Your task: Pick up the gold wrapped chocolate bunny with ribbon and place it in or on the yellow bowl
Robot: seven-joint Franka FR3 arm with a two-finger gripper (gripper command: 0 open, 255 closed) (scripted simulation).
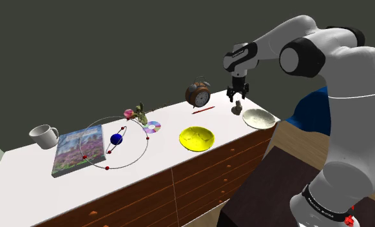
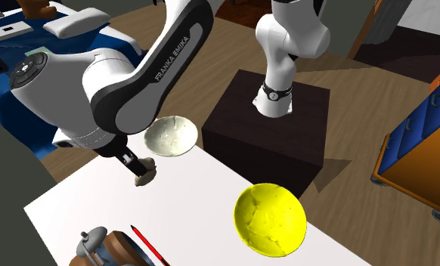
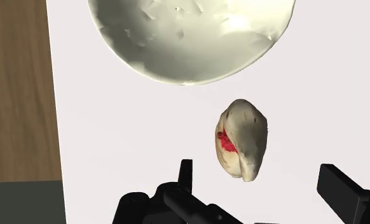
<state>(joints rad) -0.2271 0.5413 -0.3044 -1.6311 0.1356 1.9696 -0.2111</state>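
Gripper is hanging right at the lens, its black fingers standing wide apart on either side of the bunny. It is showing pale cream here with a red ribbon patch, and neither finger is touching it.

Sweeping the dresser top from the shoulder view's left: a white mug is sitting near the left end, and a book is lying just beside it. A wire ring model with a blue ball is overlapping the book's edge. Next come what is probably a small flower and a shiny disc.

Then the yellow bowl is sitting mid-top near the front edge, with a clock and a red pencil lying behind it. And the bunny is resting at the right end, just beside a whitish bowl on the right corner, well apart from the yellow one.
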